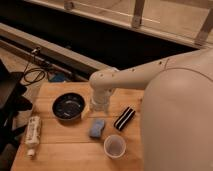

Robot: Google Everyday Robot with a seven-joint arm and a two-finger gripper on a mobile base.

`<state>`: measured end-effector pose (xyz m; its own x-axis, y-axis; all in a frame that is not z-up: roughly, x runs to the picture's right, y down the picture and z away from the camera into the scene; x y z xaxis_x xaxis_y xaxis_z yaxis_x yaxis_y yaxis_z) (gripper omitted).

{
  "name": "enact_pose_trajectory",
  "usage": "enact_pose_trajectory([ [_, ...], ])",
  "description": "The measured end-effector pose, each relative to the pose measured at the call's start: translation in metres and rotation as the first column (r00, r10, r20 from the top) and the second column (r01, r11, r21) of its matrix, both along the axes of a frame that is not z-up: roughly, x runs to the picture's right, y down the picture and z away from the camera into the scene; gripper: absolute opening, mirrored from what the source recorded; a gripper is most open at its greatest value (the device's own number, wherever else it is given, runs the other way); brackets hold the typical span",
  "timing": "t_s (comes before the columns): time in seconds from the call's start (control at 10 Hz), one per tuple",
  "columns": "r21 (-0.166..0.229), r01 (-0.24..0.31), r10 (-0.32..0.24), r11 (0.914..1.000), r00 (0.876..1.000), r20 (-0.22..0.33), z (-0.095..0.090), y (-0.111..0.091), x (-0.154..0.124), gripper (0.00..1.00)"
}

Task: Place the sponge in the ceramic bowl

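Note:
The blue sponge (97,128) lies flat on the wooden table (60,147), right of centre. Left of it and a little further back sits the dark round ceramic bowl (68,106), with nothing inside that I can see. My white arm reaches in from the right, and my gripper (98,111) hangs well above the table behind the sponge, between the bowl and the striped object. Both open fingers show below the wrist.
A black-and-white striped oblong object (124,118) lies right of the sponge. A small white cup (115,146) stands in front of the sponge. A white bottle (33,135) lies at the table's left edge. My white body fills the right side.

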<state>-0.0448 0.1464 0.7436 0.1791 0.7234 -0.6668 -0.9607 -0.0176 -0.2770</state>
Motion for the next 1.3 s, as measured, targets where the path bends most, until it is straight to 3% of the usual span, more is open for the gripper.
enact_pose_trajectory([
  [0.6, -0.074, 0.005, -0.007, 0.9972, 1.000, -0.025, 0.027, 0.024, 0.009, 0.80],
  [1.3, -0.131, 0.017, -0.025, 0.9913, 0.998, -0.055, 0.054, 0.054, 0.013, 0.80],
])
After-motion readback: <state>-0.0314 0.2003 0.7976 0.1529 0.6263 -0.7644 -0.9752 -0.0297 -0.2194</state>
